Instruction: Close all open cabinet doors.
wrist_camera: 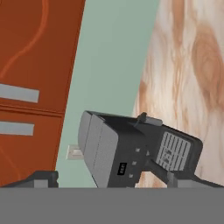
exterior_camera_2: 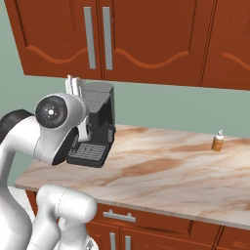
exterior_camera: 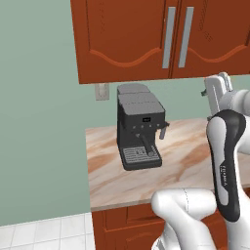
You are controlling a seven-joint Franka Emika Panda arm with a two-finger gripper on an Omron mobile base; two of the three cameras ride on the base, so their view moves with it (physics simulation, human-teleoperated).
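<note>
The claw (wrist_camera: pixel 112 179) shows in the hand view as two small dark fingertips (wrist_camera: pixel 43 178) set far apart at the bottom edge; it is spread and holds nothing. The hand view is rolled, so the room appears turned on its side.

Beyond the fingertips stands a dark grey espresso machine (wrist_camera: pixel 131 153) with a ribbed drip tray; it rests on the marbled beige-and-brown stone tabletop (exterior_camera: pixel 185 146), against the pale green wall (exterior_camera: pixel 39 122). A small white wall outlet (exterior_camera: pixel 101 91) sits just beside the machine's top, below the cabinets.

The tall reddish-brown wooden wall-cabinet doors (exterior_camera: pixel 127 39), each with a wavy carved groove, hang above the tabletop. In both base views the two doors over the machine lie flush in one plane, edges meeting, with their long vertical silver bar handles (exterior_camera: pixel 168 38) side by side. Further doors to the right also appear flush.

A small orange-brown bottle with a white cap (exterior_camera_2: pixel 218 141) stands upright on the tabletop, well apart from the machine.
</note>
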